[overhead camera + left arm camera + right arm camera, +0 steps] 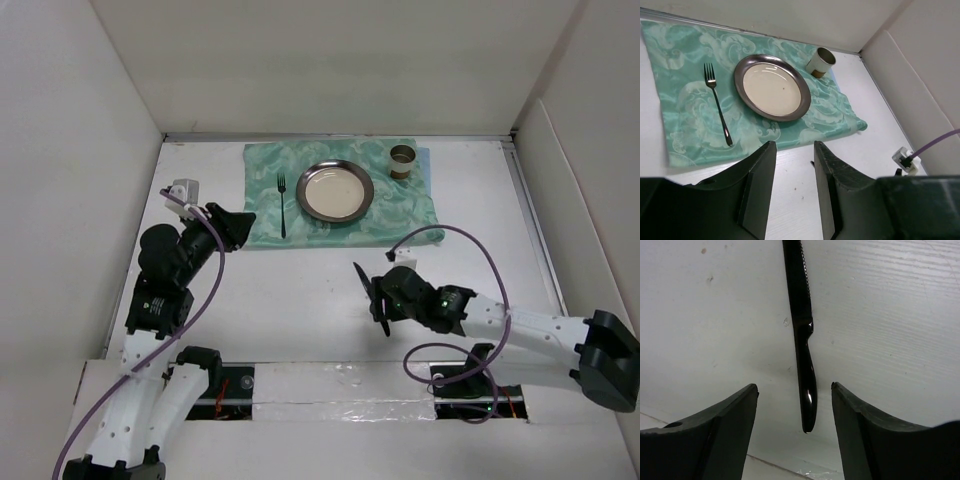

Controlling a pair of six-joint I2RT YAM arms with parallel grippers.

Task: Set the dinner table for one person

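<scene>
Both spread: left pincer (792,150) by cloth (690,115) edge, right pincer (794,386) flanking knife (800,305).

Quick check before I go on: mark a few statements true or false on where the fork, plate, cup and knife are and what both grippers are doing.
1. The fork lies on the green cloth beside the plate. True.
2. The cup stands on the plate. False: it stands on the cloth, beside the plate.
3. The knife lies on the cloth. False: it lies on the bare table.
4. The right gripper is shut on the knife. False: it is open, and the knife lies untouched between its fingers.
5. The left gripper is open and holds nothing. True.
</scene>
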